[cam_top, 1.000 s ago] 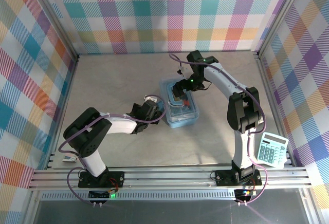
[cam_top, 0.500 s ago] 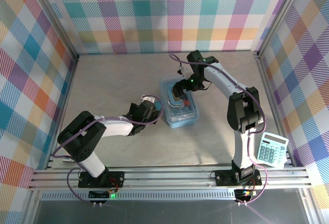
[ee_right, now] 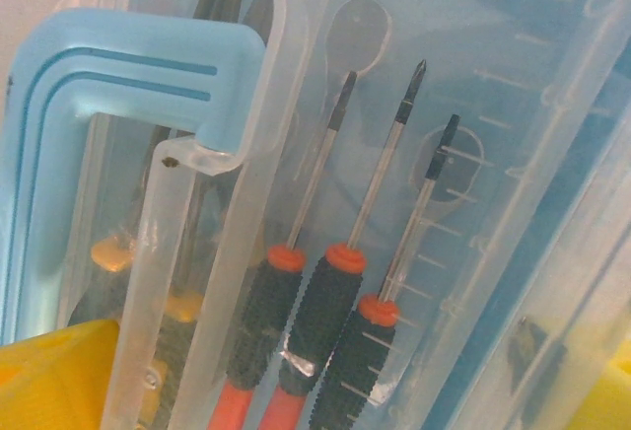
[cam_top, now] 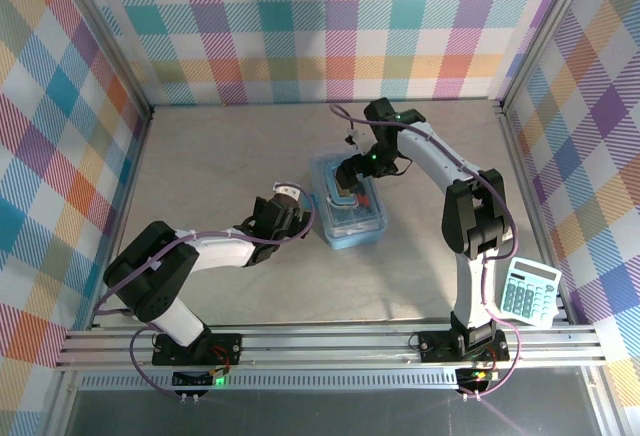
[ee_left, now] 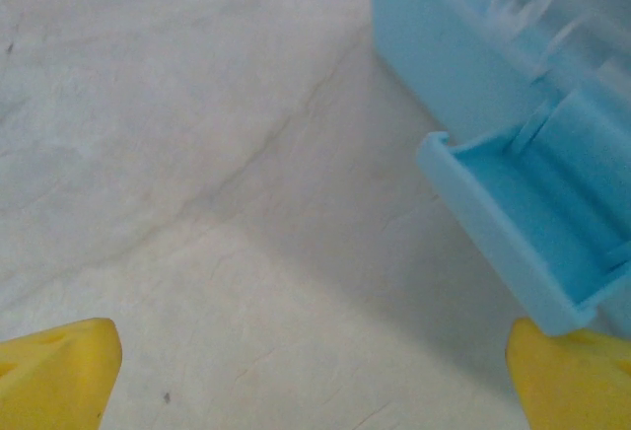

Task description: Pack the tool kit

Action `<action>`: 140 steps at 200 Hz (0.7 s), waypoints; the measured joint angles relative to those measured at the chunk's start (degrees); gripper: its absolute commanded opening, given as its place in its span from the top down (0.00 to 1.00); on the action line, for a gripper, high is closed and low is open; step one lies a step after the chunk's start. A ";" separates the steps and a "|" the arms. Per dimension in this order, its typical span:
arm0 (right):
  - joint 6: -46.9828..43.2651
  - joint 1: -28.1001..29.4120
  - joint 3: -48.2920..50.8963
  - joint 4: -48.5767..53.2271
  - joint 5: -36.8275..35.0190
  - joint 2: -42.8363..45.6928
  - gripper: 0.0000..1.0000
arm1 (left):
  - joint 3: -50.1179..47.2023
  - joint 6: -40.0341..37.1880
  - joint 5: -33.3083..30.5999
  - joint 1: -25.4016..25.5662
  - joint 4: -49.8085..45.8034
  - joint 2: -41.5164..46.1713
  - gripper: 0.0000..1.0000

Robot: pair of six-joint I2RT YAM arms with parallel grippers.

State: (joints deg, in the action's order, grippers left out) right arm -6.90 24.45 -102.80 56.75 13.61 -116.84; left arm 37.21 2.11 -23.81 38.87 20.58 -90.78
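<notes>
Left wrist view: left gripper [ee_left: 315, 381] spread wide, empty, tips over bare table [ee_left: 148, 105]; case [ee_left: 454, 45] sits ahead-right, its blue flap [ee_left: 513, 213] just beside one tip. Right gripper [ee_right: 325, 391] also wide, empty, right over the case w/ screwdrivers [ee_right: 325, 292] lying lengthwise inside. From top, case's long axis runs near-to-far; left gripper nearer that flap, prob. the latch, so closing it looks like left's job.

The tool case [cam_top: 350, 208] is set near the middle of the desk [cam_top: 220, 156], with the left gripper [cam_top: 295, 202] placed just beside its left side and the right gripper [cam_top: 348, 181] held over its far end. Three screwdrivers [ee_right: 325, 302] are laid side by side inside the case. A calculator [cam_top: 530, 293] is placed at the near right corner, well apart.
</notes>
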 measured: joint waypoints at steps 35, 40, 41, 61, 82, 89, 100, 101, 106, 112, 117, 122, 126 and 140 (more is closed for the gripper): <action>0.00 0.00 0.11 -0.11 0.13 0.00 0.01 | 0.00 0.02 1.29 -0.02 3.37 0.20 0.00; 0.00 0.00 0.13 -0.11 0.15 0.00 0.01 | 0.00 0.02 1.40 -0.02 3.58 0.20 0.00; 0.00 -0.02 0.15 -0.13 0.15 0.00 0.01 | 0.00 0.02 1.42 -0.02 3.67 0.20 0.00; 0.00 -0.09 0.28 -0.20 0.37 0.00 0.01 | 0.00 0.04 1.53 -0.02 3.87 0.20 0.00; 0.00 -0.11 0.39 -0.33 0.44 0.04 0.01 | 0.00 0.04 1.68 -0.17 3.89 0.20 0.00; 0.00 -0.11 0.52 -0.35 0.44 0.11 0.01 | 0.00 0.07 1.77 -0.31 3.89 0.20 0.00; 0.00 -0.11 0.81 -0.57 0.46 0.28 0.01 | 0.00 0.07 1.88 -0.59 3.87 0.20 0.00; 0.02 -0.11 0.81 -0.59 0.46 0.31 0.01 | 0.00 0.07 1.88 -0.63 3.87 0.20 0.00; 0.00 -0.11 0.92 -0.72 0.48 0.33 0.01 | 0.00 0.09 1.92 -0.79 3.87 0.22 0.00; 0.00 -0.11 0.96 -0.76 0.48 0.37 0.01 | 0.00 0.15 1.92 -1.01 3.87 0.22 0.00; 0.02 -0.11 1.05 -0.83 0.50 0.42 0.01 | 0.00 0.22 1.95 -1.18 3.87 0.22 0.00; 0.02 -0.11 1.16 -0.96 0.55 0.44 0.01 | 0.00 0.24 1.92 -1.38 3.85 0.22 0.00; 0.02 -0.11 1.20 -1.03 0.55 0.52 0.01 | 0.00 0.26 2.05 -1.55 3.82 0.22 0.00; 0.02 -0.13 1.64 -1.42 0.59 0.76 0.01 | 0.00 0.26 2.36 -1.99 3.80 0.22 0.00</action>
State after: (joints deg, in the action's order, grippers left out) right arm -6.87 24.32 -101.16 55.33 14.20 -116.07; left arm 37.21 2.37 -21.45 36.88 24.38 -90.56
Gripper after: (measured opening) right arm 0.989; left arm 0.995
